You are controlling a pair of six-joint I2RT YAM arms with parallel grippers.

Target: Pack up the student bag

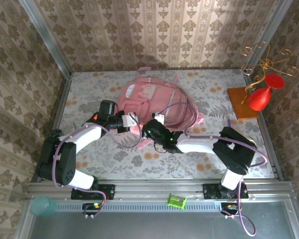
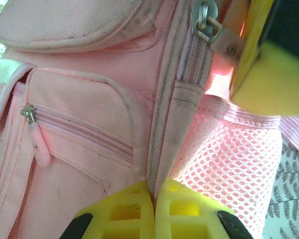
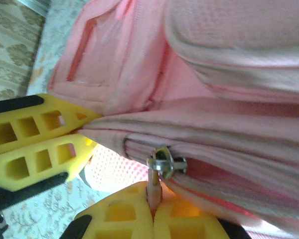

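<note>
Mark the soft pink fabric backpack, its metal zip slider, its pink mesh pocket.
Soft pink fabric backpack (image 1: 150, 97), top view, front pocket.
Metal zip slider (image 3: 165, 164), right wrist view, slider body.
Pink mesh pocket (image 2: 229, 169), left wrist view, netting.

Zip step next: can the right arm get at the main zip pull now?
Likely yes: the right gripper is shut on the zip pull. The left gripper pinches the bag seam beside it, clear of the pull.

The student bag (image 1: 154, 99) lies on the table (image 1: 214, 167), behind the left tool (image 2: 153, 198) and right tool (image 3: 153, 200).
</note>
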